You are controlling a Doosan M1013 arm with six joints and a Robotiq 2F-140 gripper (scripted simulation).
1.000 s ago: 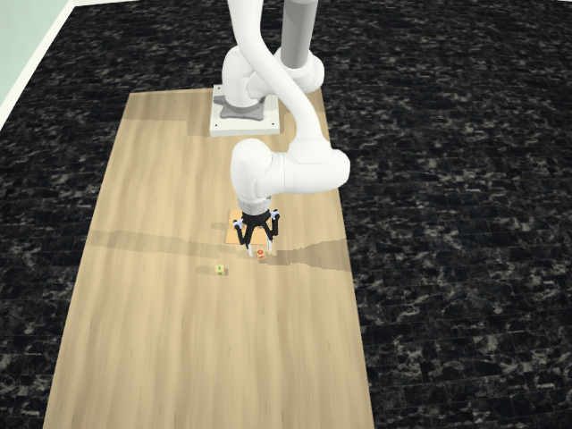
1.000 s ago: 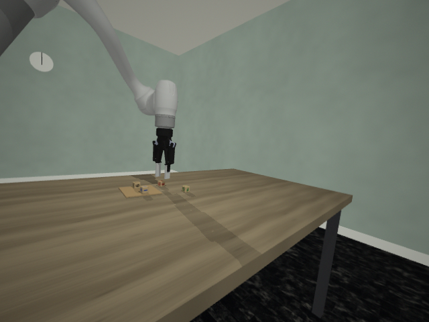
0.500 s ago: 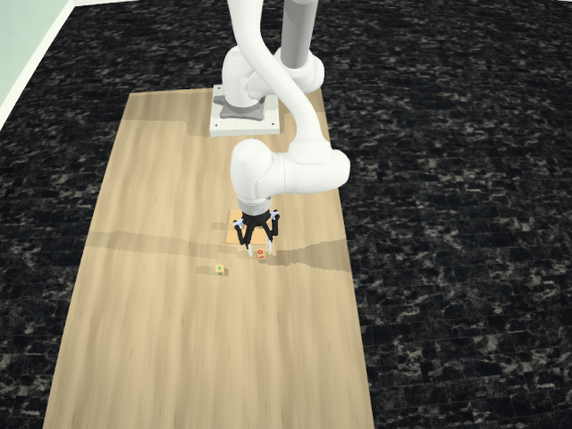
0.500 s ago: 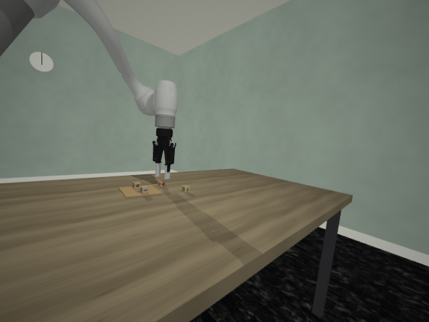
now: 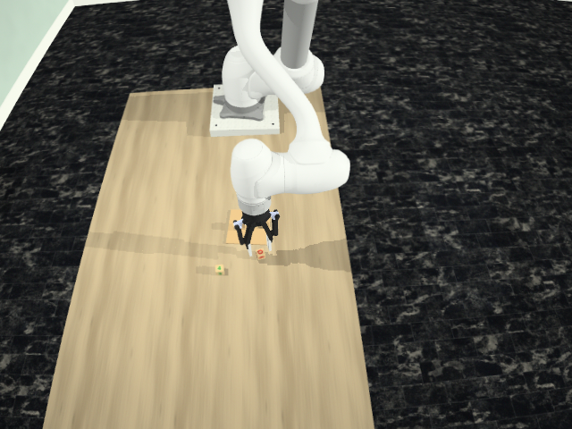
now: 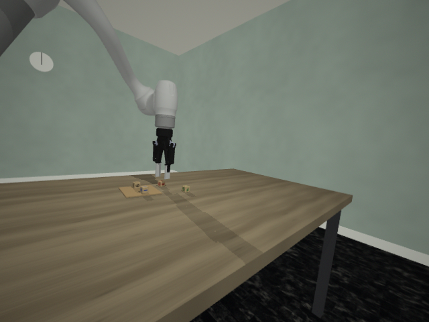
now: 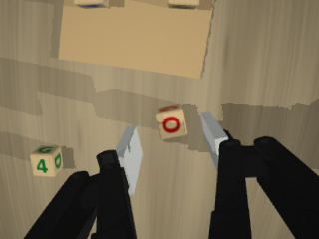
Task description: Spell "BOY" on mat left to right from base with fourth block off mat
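Observation:
My gripper [image 5: 259, 251] [image 6: 162, 177] [image 7: 170, 133] is open and empty, its fingers apart above the red O block. The red O block [image 5: 260, 253] [image 6: 161, 183] [image 7: 171, 122] lies on the table just off the mat, O face up. The orange-tan mat [image 5: 233, 236] [image 6: 127, 192] [image 7: 135, 40] lies flat. Two blocks stand on it: one with blue marks [image 6: 144, 189] [image 7: 92, 3] and one with dark marks [image 6: 136, 184] [image 7: 184, 3]. Their top letters are not readable: the wrist view cuts them off and the gripper hides them in the top view. The green-marked block [image 5: 219, 268] [image 6: 186, 188] [image 7: 46, 161] lies off the mat, 4 face up.
The robot's base plate [image 5: 244, 130] stands at the table's far end in the top view. The wooden table [image 5: 194, 346] [image 6: 104, 242] runs past the blocks on both sides. The arm's shadow crosses it near the O block.

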